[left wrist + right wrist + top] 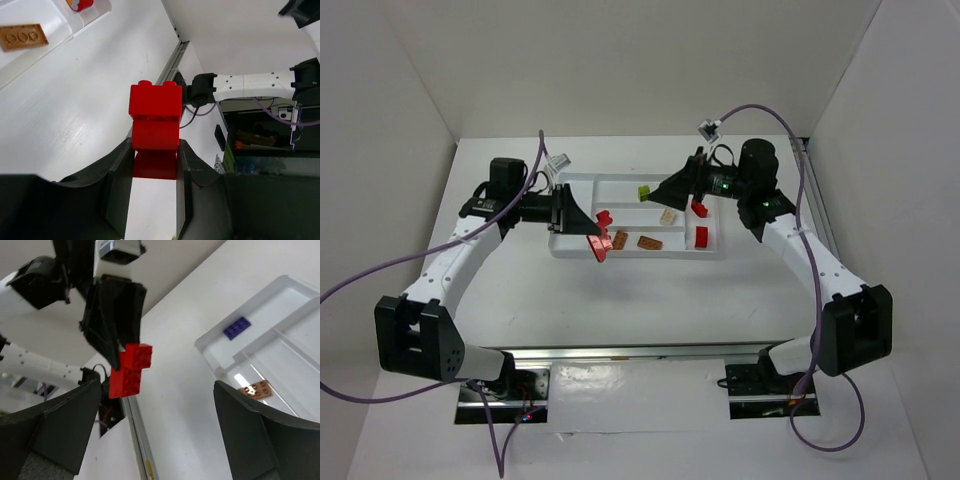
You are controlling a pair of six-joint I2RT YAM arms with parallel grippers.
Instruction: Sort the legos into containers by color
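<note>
My left gripper is shut on a red lego, two bricks snapped in a step, held over the front left rim of the white tray. In the left wrist view the red lego sits clamped between the dark fingers. My right gripper is open and empty above the tray's middle. Its wrist view shows the held red lego and the left gripper. The tray holds a lime brick, orange bricks, red bricks and a purple brick.
A pale tan brick lies in a middle compartment. The held red lego shows beside the left fingers. White walls close in the table on three sides. A metal rail runs along the near edge. Purple cables loop off both arms.
</note>
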